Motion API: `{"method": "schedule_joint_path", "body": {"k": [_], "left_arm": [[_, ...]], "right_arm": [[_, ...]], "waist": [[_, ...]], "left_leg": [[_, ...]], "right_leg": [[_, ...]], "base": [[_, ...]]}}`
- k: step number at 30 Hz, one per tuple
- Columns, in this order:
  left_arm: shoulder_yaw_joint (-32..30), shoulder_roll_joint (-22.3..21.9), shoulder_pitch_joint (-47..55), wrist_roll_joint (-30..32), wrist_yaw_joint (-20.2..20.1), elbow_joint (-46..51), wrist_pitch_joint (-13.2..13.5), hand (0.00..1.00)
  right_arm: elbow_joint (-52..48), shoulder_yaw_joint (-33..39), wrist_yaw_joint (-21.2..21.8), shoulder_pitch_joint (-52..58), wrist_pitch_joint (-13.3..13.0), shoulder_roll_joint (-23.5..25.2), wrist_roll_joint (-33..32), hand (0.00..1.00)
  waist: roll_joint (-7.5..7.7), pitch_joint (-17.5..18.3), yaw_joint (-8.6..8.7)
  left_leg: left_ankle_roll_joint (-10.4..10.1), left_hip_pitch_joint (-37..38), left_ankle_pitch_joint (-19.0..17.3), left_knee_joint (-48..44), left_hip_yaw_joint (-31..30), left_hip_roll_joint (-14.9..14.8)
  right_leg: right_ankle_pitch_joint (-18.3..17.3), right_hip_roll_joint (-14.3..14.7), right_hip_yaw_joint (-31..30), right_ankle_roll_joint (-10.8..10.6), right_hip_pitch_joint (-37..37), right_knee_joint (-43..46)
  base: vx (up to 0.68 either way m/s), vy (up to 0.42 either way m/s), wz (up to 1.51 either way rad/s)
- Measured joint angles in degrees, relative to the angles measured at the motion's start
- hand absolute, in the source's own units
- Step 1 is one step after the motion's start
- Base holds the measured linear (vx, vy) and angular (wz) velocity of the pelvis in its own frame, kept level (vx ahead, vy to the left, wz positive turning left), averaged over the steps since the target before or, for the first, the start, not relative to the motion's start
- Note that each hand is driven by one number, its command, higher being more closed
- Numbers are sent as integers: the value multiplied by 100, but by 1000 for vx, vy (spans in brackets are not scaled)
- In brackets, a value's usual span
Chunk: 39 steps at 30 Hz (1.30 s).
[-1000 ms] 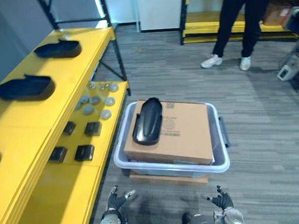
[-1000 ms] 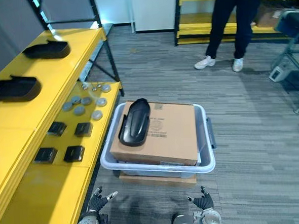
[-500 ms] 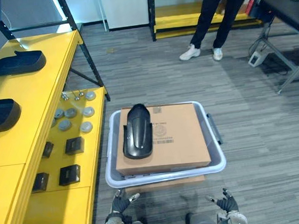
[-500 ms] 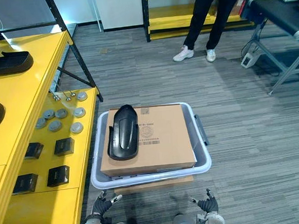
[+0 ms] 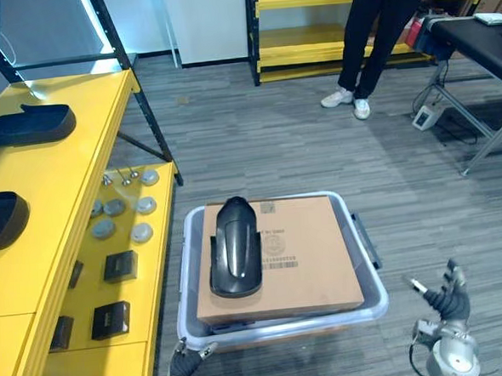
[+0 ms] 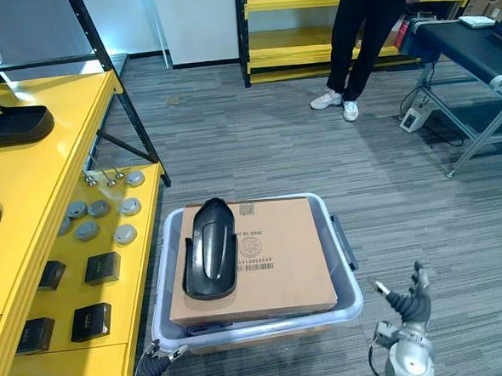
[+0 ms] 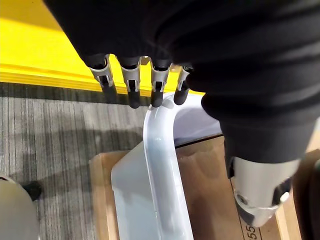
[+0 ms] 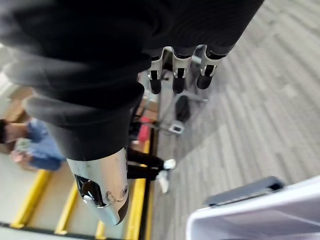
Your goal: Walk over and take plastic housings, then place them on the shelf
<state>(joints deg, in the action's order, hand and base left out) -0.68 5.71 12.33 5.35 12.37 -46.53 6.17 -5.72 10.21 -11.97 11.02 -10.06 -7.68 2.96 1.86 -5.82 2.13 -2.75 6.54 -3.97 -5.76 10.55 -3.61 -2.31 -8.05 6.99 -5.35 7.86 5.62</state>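
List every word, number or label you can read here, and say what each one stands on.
Cardboard box, top face beside the plastic housing: a round mark, a barcode and lines of print, all too small to read.
Same box, far edge: a small printed patch, too small to read.
Same box, left wrist view: a few dark characters cut off at the picture's edge, not readable.
No other text can be made out.

Both eye views look steeply down from the head at the box [image 5: 310,252] in its bin [image 5: 277,327], shelf [image 5: 57,217] on the left, sharing nearly the whole scene. The left wrist view sits close over the bin's rim, past the left robot hand [image 7: 132,82]; the right wrist view faces along the floor [image 8: 250,100] toward a person [image 8: 35,150].
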Motion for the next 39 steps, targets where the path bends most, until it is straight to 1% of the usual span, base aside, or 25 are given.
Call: {"method": "schedule_joint_path", "body": {"k": [2, 4, 6, 8, 9, 10, 12, 13, 15, 17, 18, 19, 20, 21, 23, 24, 25, 26, 27, 29, 32, 34, 36, 37, 39], "left_arm": [[3, 22, -12, 9, -7, 1, 7, 0], [14, 24, -30, 12, -8, 20, 55, 0], [35, 24, -79, 12, -8, 35, 58, 0], [53, 21, -128, 11, -3, 60, 61, 0], [52, 22, -126, 10, -1, 68, 60, 0], [55, 19, -123, 9, 2, 109, 61, 0], [54, 19, -131, 8, 7, 184, 63, 0], [58, 17, -136, 10, 6, 204, 63, 0], [62, 3, -198, 9, 9, 217, 62, 0], [65, -23, -223, 8, 25, 239, 63, 0], [70, -26, -223, 7, 32, 248, 63, 0], [83, -22, -232, 5, 35, 282, 63, 0], [107, -24, -271, -4, 44, 328, 63, 0], [108, -38, -309, -8, 53, 352, 64, 0], [122, -66, -335, -30, 104, 418, 66, 0], [122, -69, -338, -35, 141, 442, 67, 0], [116, -64, -394, -69, 183, 444, 78, 0], [119, -45, -454, -75, 225, 415, 62, 0], [116, -43, -462, -77, 249, 419, 62, 0], [119, -41, -499, -80, 291, 418, 65, 0], [131, 31, -526, -84, 356, 364, 63, 0], [146, 39, -549, -129, 426, 312, 62, 0], [252, 81, -646, -133, 435, 215, 59, 0], [291, 83, -691, -133, 436, 191, 57, 0], [357, 72, -755, -143, 439, 191, 58, 0]], "right_arm": [[221, -373, 55, -491, -34, -21, 104, 0], [796, -696, 90, -1033, -15, -22, 268, 0], [1286, -880, 91, -1361, 80, -13, 440, 0], [2007, -1064, 86, -1800, 243, 44, 565, 0], [2090, -1079, 86, -1865, 271, 61, 578, 0], [2506, -1092, 59, -2173, 423, 147, 682, 0], [2901, -1096, -34, -2535, 540, 232, 719, 0], [3095, -1096, -67, -2731, 626, 291, 787, 0], [3412, -1096, -139, -3013, 716, 319, 910, 0], [3845, -1070, -311, -3364, 894, 442, 1045, 0], [3929, -1064, -343, -3437, 934, 465, 1101, 0], [4062, -1055, -412, -3559, 945, 521, 1132, 0], [4163, -1024, -467, -3694, 1011, 563, 1159, 0], [4312, -965, -509, -3847, 1068, 585, 1196, 0], [4778, -698, -673, -4172, 1195, 695, 1245, 0], [4866, -615, -692, -4242, 1237, 726, 1246, 0], [5078, -539, -742, -4417, 1315, 736, 1250, 0], [5329, -457, -814, -4601, 1368, 737, 1327, 0], [5466, -379, -848, -4701, 1394, 740, 1350, 0], [5830, -8, -1027, -4950, 1452, 713, 1363, 0], [6131, 292, -1199, -5156, 1560, 647, 1358, 0], [6163, 350, -1291, -5186, 1575, 609, 1343, 0], [6292, 383, -1317, -5241, 1652, 563, 1333, 0], [6314, 454, -1366, -5248, 1628, 584, 1338, 0], [6386, 510, -1423, -5371, 1664, 607, 1325, 0]], "waist": [[19, -5, -13], [33, -9, -96], [42, -16, -178], [38, -39, -321], [41, -46, -323], [25, -98, -327], [12, -198, -356], [-1, -211, -415], [-34, -315, -474], [-128, -440, -482], [-139, -447, -492], [-109, -464, -534], [-88, -534, -614], [-140, -621, -629], [-225, -712, -649], [-234, -727, -665], [-241, -805, -765], [-238, -836, -811], [-238, -851, -822], [-244, -881, -919], [-228, -964, -924], [-228, -965, -926], [-227, -967, -933], [-223, -971, -934], [-199, -990, -930]], "left_leg": [[-12, -79, 22, 9, -134, 7], [17, -106, 108, 108, -271, 35], [7, -148, 196, 202, -350, 52], [14, -205, 308, 297, -532, 68], [14, -207, 330, 318, -557, 73], [6, -242, 435, 406, -624, 79], [10, -292, 567, 511, -692, 90], [31, -376, 634, 590, -742, 101], [33, -480, 638, 597, -802, 112], [35, -516, 639, 727, -934, 115], [36, -527, 639, 799, -960, 121], [113, -596, 701, 898, -991, 175], [102, -670, 807, 967, -1005, 223], [107, -756, 866, 985, -1059, 225], [30, -1030, 945, 992, -1221, 219], [26, -1075, 947, 1002, -1221, 213], [4, -1117, 962, 1034, -1229, 196], [-33, -1217, 987, 1046, -1282, 191], [-43, -1279, 994, 1049, -1327, 194], [-98, -1426, 1032, 1089, -1389, 198], [-124, -1496, 1102, 1085, -1452, 204], [-71, -1541, 1207, 1077, -1463, 203], [-95, -1616, 1265, 1073, -1480, 202], [-34, -1639, 1318, 1075, -1479, 199], [-5, -1633, 1342, 1052, -1477, 203]], "right_leg": [[1, 0, 106, 1, -11, -1], [3, -7, 188, 4, -11, -1], [5, -15, 338, 6, -19, -2], [14, -12, 425, 20, -26, -5], [16, -13, 435, 23, -25, -7], [55, -8, 549, 58, -30, -19], [89, -6, 620, 54, -83, -29], [89, -7, 664, 54, -173, -50], [88, -6, 716, 53, -226, -109], [67, 9, 822, 41, -242, -166], [31, 8, 866, 41, -263, -188], [-66, -14, 912, 16, -353, -186], [-126, -45, 943, 10, -443, -189], [-122, -68, 1025, 6, -508, -157], [-150, -93, 1234, 31, -703, -46], [-172, -101, 1267, 1, -753, -16], [-178, -119, 1294, 9, -835, 86], [-178, -125, 1332, 10, -942, 148], [-178, -128, 1354, 11, -1000, 173], [-177, -154, 1407, 11, -1175, 266], [-218, -179, 1486, 32, -1231, 370], [-252, -194, 1496, 37, -1302, 471], [-293, -199, 1512, 37, -1385, 557], [-335, -204, 1514, 37, -1424, 614], [-394, -217, 1526, 52, -1423, 660]], "base": [[-40, -21, 34], [-63, -23, 36], [-67, -23, 39], [-72, -21, 38], [-83, -18, 36], [-103, -18, 36], [-137, -17, 27], [-171, -15, 11], [-152, -10, 14], [-179, -2, 23], [-185, -1, 18], [-164, -14, 10], [-230, -16, 18], [-290, 1, 40], [-240, 22, 57], [-155, 10, 37], [-136, 3, 23], [-120, -4, 23], [-98, -13, 22], [-40, -15, 17], [20, -25, 14], [50, -30, 5], [108, -63, 5], [124, -74, 9], [96, -59, 4]]}}
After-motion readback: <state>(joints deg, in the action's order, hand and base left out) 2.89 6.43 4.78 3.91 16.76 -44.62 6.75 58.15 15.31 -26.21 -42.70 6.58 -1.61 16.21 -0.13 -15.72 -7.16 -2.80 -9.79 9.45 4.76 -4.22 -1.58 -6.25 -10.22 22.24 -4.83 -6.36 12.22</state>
